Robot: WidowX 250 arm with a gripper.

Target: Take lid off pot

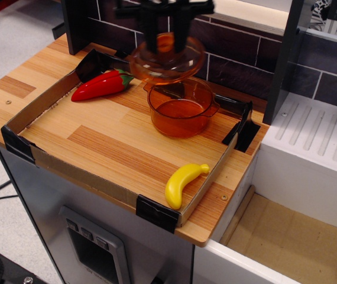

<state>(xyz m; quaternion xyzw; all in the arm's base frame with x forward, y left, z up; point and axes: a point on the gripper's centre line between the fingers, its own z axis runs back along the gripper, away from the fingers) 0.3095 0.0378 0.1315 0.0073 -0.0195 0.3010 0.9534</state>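
Note:
The orange pot [181,110] stands open at the back right of the wooden tray, its inside showing. The translucent orange lid [166,60] hangs in the air above and a little left of the pot, clear of its rim. My gripper [165,36] comes down from the top of the view and is shut on the lid's knob; its black fingers [180,29] straddle the knob. The upper part of the gripper is cut off by the frame.
A red pepper [100,86] lies at the tray's back left. A yellow banana [183,183] lies at the front right corner. The tray has low cardboard walls [91,177] with black corners. A dark brick wall stands behind; a white drain board [319,136] is at right.

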